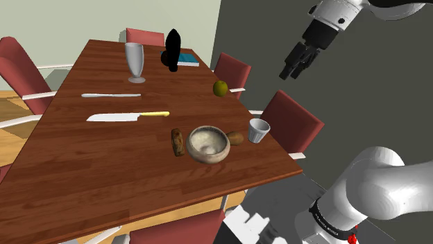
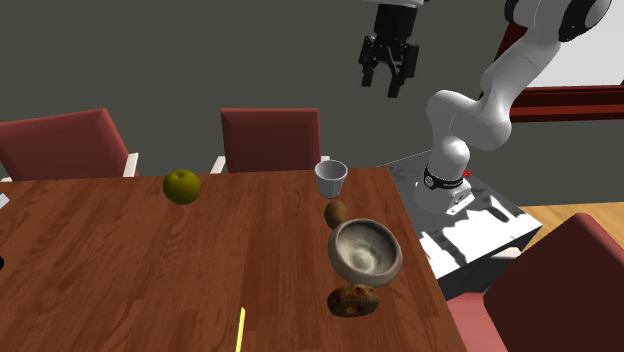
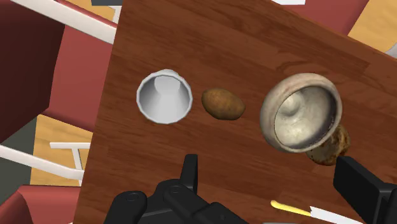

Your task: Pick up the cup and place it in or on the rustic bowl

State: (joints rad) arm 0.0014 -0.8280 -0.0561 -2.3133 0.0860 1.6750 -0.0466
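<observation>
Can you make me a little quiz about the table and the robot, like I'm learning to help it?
1. True or false: the cup already sits inside the bowl.
2. What lies on the table between the cup and the bowl? A) a brown potato B) a green fruit C) a knife
3. Fill the gap: the gripper hangs high above the table with its jaws ____.

Key: 1 false, as the cup stands on the table beside the potato; 2 A; 3 open.
</observation>
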